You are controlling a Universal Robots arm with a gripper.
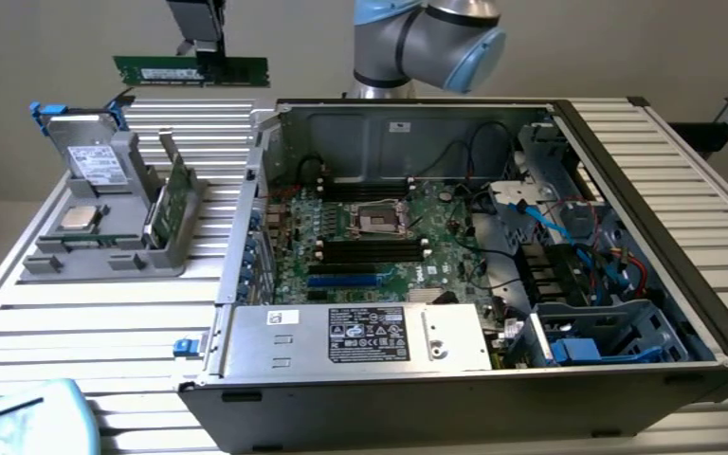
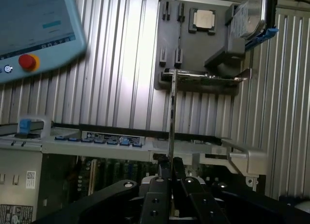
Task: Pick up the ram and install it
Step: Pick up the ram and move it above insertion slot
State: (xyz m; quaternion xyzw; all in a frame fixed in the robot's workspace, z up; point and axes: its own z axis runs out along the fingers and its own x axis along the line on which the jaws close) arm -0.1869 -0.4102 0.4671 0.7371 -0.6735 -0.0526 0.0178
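Note:
The ram point(image 1: 191, 71) is a long green stick with black chips and a white label. It hangs level in the air above the back left of the table in the exterior view. My gripper point(image 1: 202, 49) is shut on its upper edge near the middle. In the wrist view the ram point(image 2: 172, 112) appears edge-on as a thin strip running out from between my gripper point(image 2: 170, 170) fingers. The open computer case point(image 1: 643, 190) lies toward the exterior view's right, with the motherboard point(image 1: 390, 237) and its black memory slots point(image 1: 367, 250) exposed.
A grey holder point(image 1: 99, 256) on the slatted table carries a grey drive point(image 1: 92, 163), a square silver processor point(image 1: 80, 218) and an upright green card point(image 1: 177, 194). A teach pendant point(image 1: 23, 422) lies at the near left corner. The arm's elbow point(image 1: 434, 38) stands behind the case.

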